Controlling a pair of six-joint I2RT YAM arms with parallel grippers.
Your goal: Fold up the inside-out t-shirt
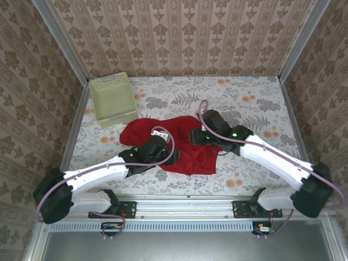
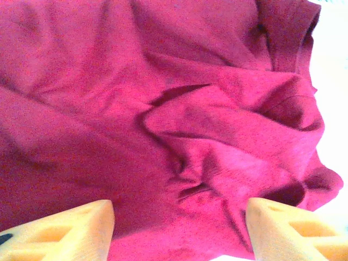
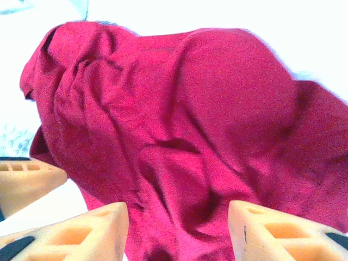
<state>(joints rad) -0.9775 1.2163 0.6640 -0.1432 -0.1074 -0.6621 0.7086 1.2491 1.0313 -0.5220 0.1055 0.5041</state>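
The shirt [image 1: 187, 155] lies crumpled on the table [image 1: 244, 109]. The left claw [image 2: 179, 220] and right claw [image 3: 176, 217] gape above it, holding nothing. Closing here could pinch 2 layers and bunch the fold.

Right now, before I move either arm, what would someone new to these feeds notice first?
The red t-shirt comes first: a crumpled heap in the middle of the floral table, not yet folded. Both arms meet over it, the left gripper and the right gripper each with fingers apart above the cloth. A pale yellow-green basket stands at the table's far left corner.
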